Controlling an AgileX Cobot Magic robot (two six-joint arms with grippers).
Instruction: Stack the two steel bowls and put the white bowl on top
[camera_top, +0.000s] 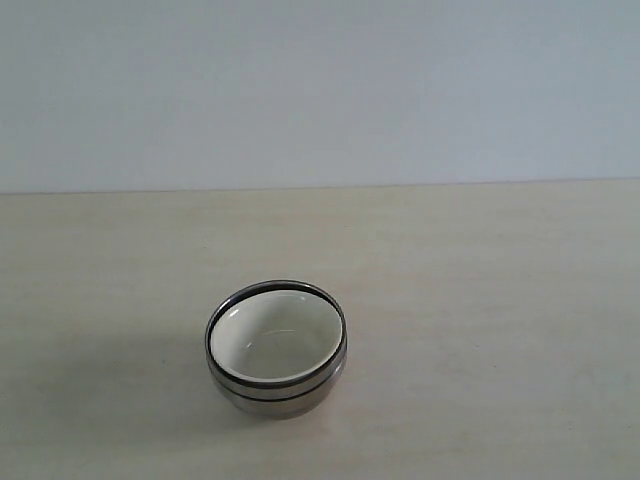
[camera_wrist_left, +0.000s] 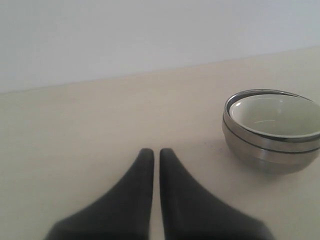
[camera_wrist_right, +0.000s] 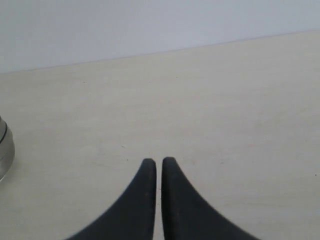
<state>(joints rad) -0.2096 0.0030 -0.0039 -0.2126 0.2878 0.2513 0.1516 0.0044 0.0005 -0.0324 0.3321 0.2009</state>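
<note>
The right wrist view's edge crops the steel bowls (camera_wrist_right: 4, 150).

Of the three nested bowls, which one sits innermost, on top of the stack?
The white bowl. It is glossy cream ceramic, while the two steel bowls are mirror-shiny metal and sit beneath it, their rims ringing its rim.
</note>
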